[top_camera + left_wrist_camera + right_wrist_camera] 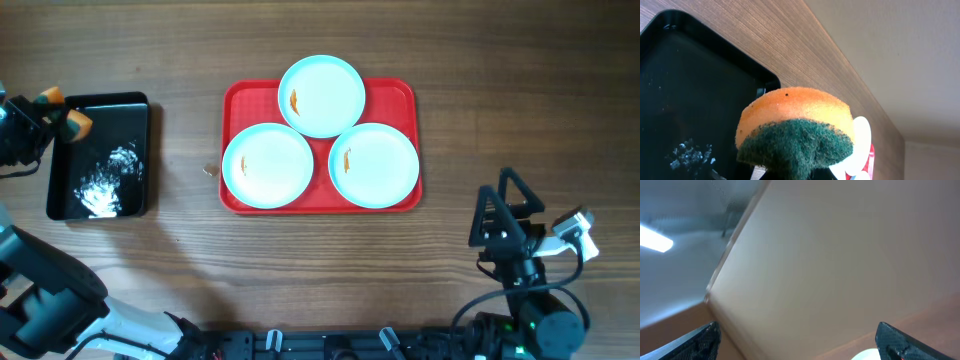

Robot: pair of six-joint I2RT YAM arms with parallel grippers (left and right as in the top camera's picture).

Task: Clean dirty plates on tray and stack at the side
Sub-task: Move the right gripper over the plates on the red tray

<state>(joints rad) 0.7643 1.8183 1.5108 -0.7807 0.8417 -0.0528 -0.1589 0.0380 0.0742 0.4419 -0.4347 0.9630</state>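
Three pale blue-white plates lie on the red tray [400, 95]: one at the back [321, 95], one front left [267, 165], one front right [374, 164]. Small orange smears mark them. My left gripper [58, 118] is at the far left over the black tray's back corner, shut on an orange sponge with a green scouring side [795, 132]. A plate edge [862, 142] and a strip of the red tray [871, 159] show behind the sponge in the left wrist view. My right gripper [510, 215] is open and empty at the front right, apart from the tray; a plate edge [865, 355] shows beside one fingertip in its wrist view.
A glossy black tray [98, 155] with white foam on it lies at the left; it also shows in the left wrist view [685, 100]. A small crumb [210, 170] lies on the wood table between the two trays.
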